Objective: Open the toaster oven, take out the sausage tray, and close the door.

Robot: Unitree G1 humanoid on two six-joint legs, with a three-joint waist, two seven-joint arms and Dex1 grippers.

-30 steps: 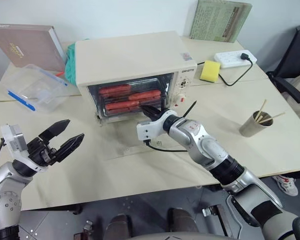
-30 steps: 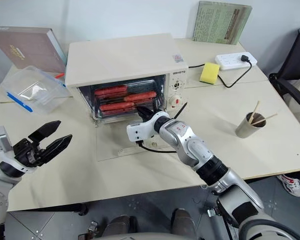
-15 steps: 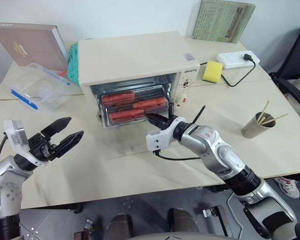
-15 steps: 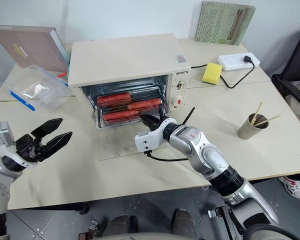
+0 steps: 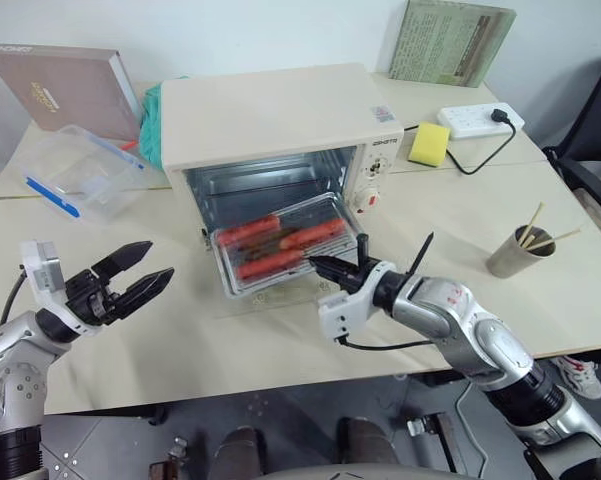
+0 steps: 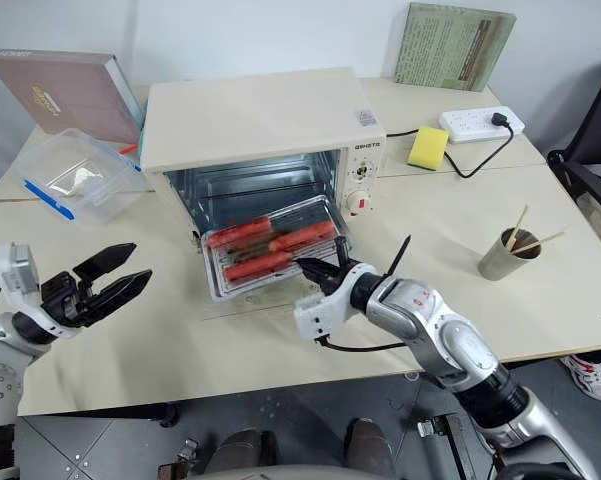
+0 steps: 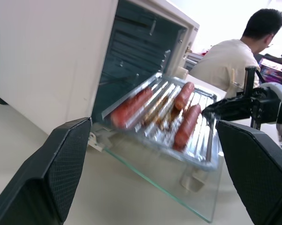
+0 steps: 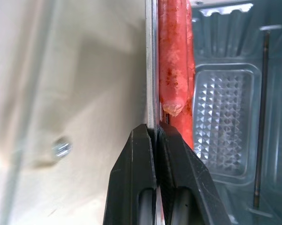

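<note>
Sausage tray (image 5: pixel 281 252) sat almost all the way out of the oven (image 5: pixel 276 130), its front end hanging over the door (image 6: pixel 270 291), which lay flat open on the counter (image 5: pixel 460 215). Right gripper (image 5: pixel 318 263) had its jaws pinched shut on the tray's front rim, just a thin edge grip right at the corner nearest the knobs, with one sausage (image 8: pixel 175 70) end touching the rim there. Left gripper (image 5: pixel 138 272) hung well off to the side over the counter with jaws spread wide, holding nothing. My worry was that one-corner pinch: once the back of the tray cleared the oven, all the weight would hang off that corner, so it could twist or slip out of the jaws and dump the sausages onto the glass. A crooked pull could also jam the tray against the oven wall. Looked to me like the left gripper needed to get on the other side before it came fully out.
</note>
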